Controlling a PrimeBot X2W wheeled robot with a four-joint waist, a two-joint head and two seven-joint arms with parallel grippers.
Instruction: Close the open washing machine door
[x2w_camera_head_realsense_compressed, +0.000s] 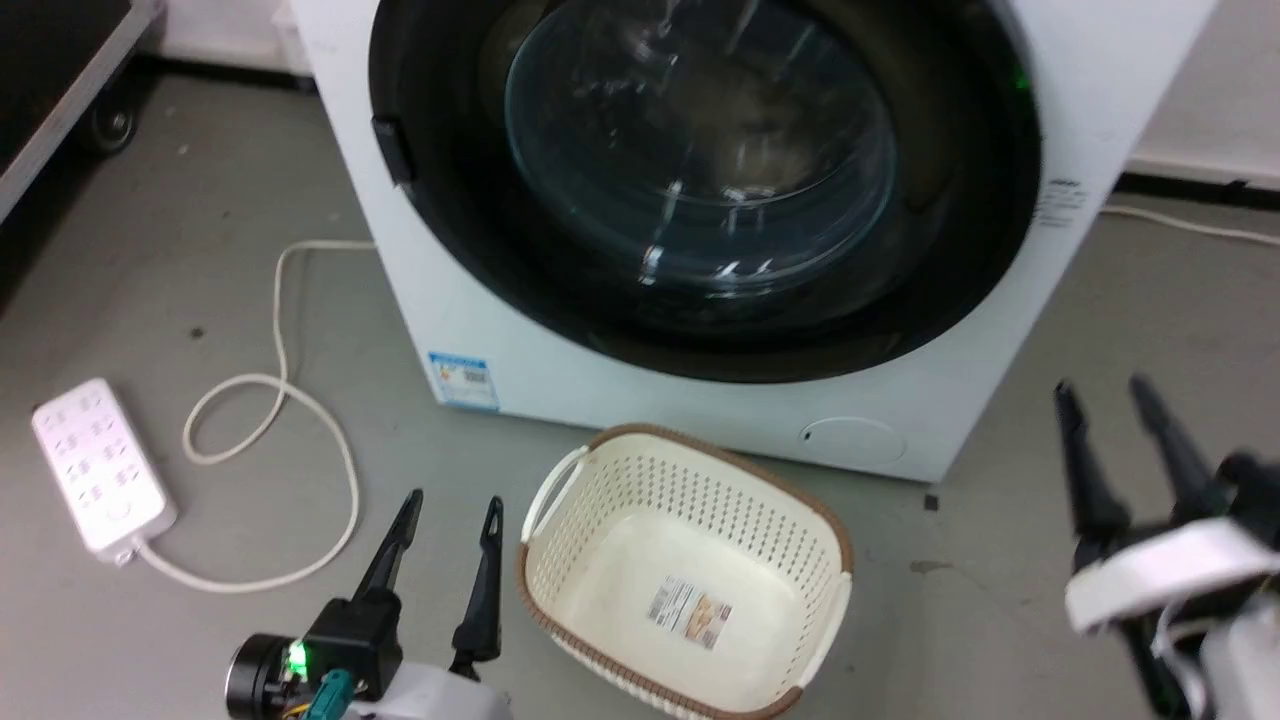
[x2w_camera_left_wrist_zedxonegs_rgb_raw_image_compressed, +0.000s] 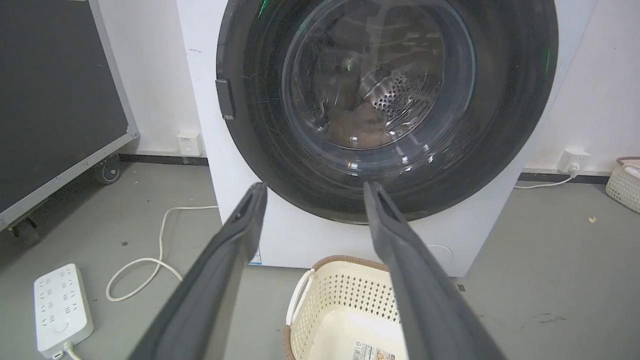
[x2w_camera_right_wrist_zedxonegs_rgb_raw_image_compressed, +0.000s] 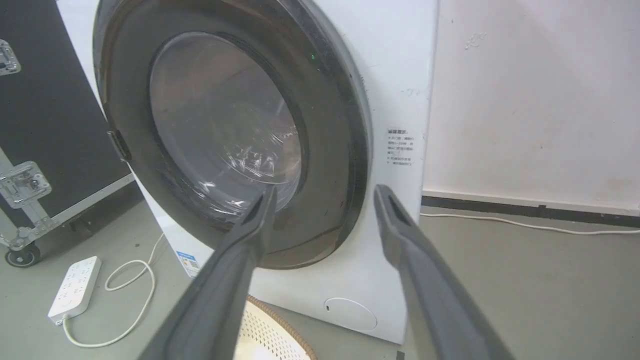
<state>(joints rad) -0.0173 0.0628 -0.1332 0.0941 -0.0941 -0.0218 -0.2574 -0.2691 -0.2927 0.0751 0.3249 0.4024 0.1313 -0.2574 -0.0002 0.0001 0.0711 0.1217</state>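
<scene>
Well, both pincers hang in the air, short of the washing machine (x2w_camera_head_realsense_compressed: 560, 350). The left gripper (x2w_camera_head_realsense_compressed: 452, 505) sits low, just beside the left rim of a cream laundry basket (x2w_camera_head_realsense_compressed: 700, 440) without touching it. Its two dark fingers (x2w_camera_left_wrist_zedxonegs_rgb_raw_image_compressed: 220, 270) are spread well apart, and between them there is just grey floor (x2w_camera_head_realsense_compressed: 1050, 330) and the machine's front. The right gripper (x2w_camera_head_realsense_compressed: 1100, 390) is over on the other side, off the machine's right front corner. Its fingers are likewise parted with open air between them, clamped on nothing and touching nothing.

The washing machine door (x2w_camera_head_realsense_compressed: 700, 170) lies straight ahead of both. Its black rim sits flat against the white front, as far as I can judge from each wrist view. The glass bowl bulges in the centre, and a small dark latch block (x2w_camera_head_realsense_compressed: 392, 150) sits on the rim's left edge. Through the glass, from the left wrist, a perforated steel drum shows.

The basket stands on the floor just in front of the machine. A white power strip (x2w_camera_head_realsense_compressed: 100, 465) with a looping cable (x2w_camera_head_realsense_compressed: 290, 400) lies off to the left.
</scene>
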